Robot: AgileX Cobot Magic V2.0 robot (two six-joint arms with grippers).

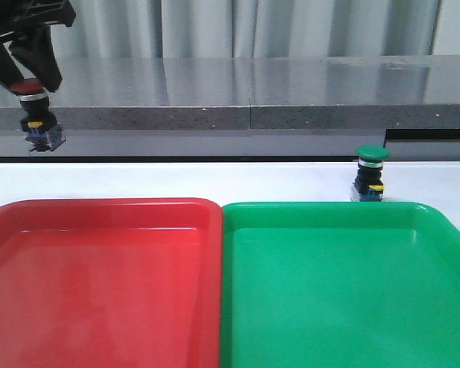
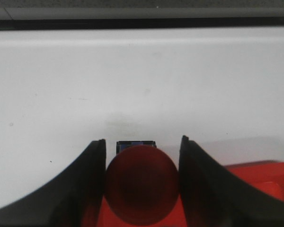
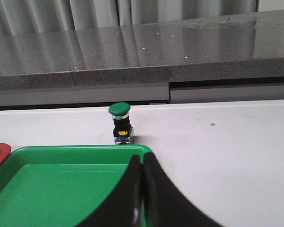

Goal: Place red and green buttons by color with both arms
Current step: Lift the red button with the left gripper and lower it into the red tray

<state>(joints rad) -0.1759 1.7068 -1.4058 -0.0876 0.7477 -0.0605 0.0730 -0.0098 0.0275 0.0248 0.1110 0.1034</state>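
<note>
My left gripper [image 1: 31, 86] is shut on the red button [image 1: 35, 110] and holds it by its cap, high in the air at the far left, above the table beyond the red tray [image 1: 100, 284]. In the left wrist view the red cap [image 2: 142, 184] fills the gap between the fingers [image 2: 85, 189]. The green button [image 1: 370, 174] stands upright on the white table just behind the green tray [image 1: 345, 284]; it also shows in the right wrist view [image 3: 120, 122]. My right gripper [image 3: 143, 163] is shut and empty, out of the front view, short of the green button.
The two trays lie side by side at the front, red at the left, green at the right. A grey ledge [image 1: 253, 107] runs along the back of the white table [image 1: 176, 180].
</note>
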